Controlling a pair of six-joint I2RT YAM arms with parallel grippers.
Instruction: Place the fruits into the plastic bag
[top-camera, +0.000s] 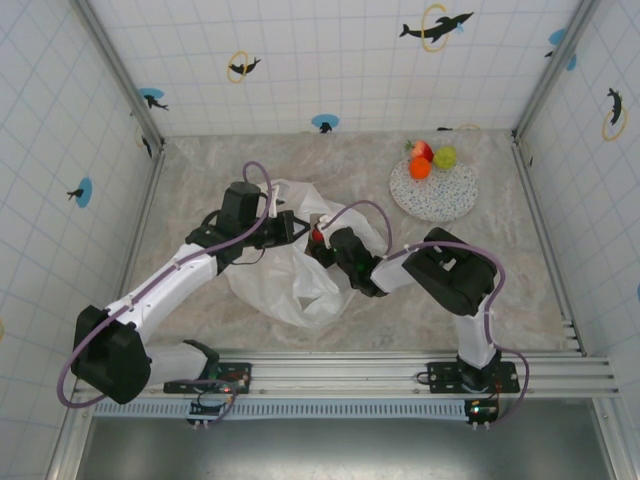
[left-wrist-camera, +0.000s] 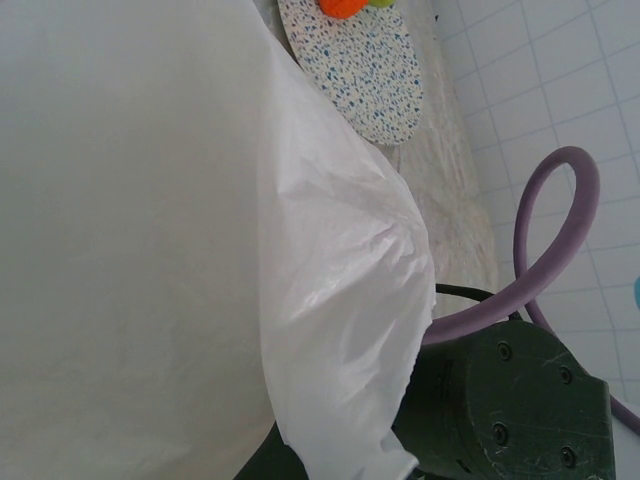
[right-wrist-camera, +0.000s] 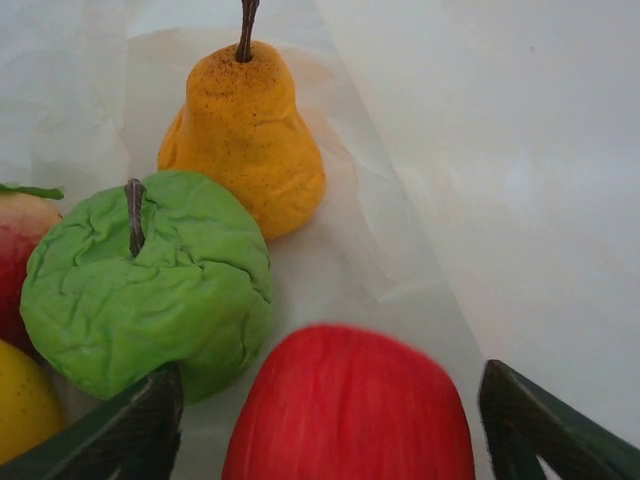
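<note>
Fruits (right-wrist-camera: 150, 290) appear light, glossy and slippery: grasp across the middle. Red fruit (right-wrist-camera: 350, 410) is inside the plastic bag (top-camera: 290, 285), between the released fingers of the right gripper (right-wrist-camera: 330, 378). Left gripper (top-camera: 288, 226) clenches the bag film. Others sit on the plate (top-camera: 445, 195) at 1 o'clock.

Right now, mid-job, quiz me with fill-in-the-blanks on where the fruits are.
The plate holds ___ fruits.
The fruit between the right fingers is ___.
Inside the plastic bag, the wrinkled apple next to the orange pear is ___.
Missing words: three; red; green.
</note>
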